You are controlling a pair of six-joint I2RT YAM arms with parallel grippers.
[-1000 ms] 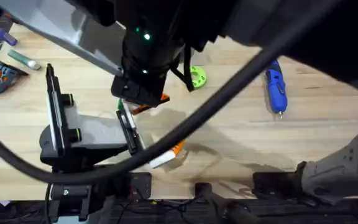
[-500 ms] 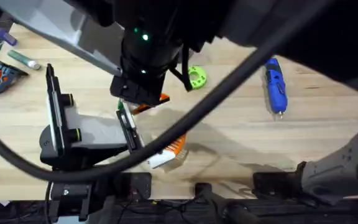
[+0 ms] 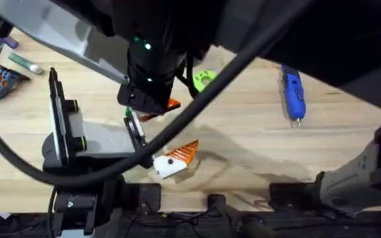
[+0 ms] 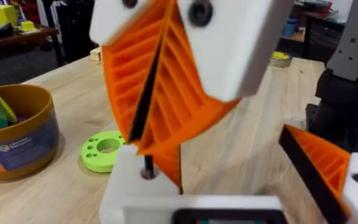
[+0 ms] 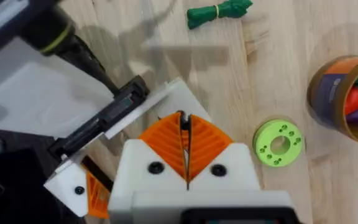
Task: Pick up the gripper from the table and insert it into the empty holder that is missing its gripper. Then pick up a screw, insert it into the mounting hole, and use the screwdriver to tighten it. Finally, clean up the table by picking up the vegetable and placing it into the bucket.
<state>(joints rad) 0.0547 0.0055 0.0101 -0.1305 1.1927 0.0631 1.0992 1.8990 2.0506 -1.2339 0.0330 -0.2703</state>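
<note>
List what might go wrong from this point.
1. The right gripper is shut right at the holder. A small tilt may jam the tip or let it slip out.
2. The disc and the bucket lie close beside the right gripper, so a sideways pull-out might knock them.

Bucket [image 5: 353,99] cut off by the right wrist view's edge, its contents partly out of sight, right arm [image 3: 177,26] large, dark and blurred under the overhead camera, hiding much of the worktop [image 3: 256,145], vegetable [image 5: 219,12] small.
</note>
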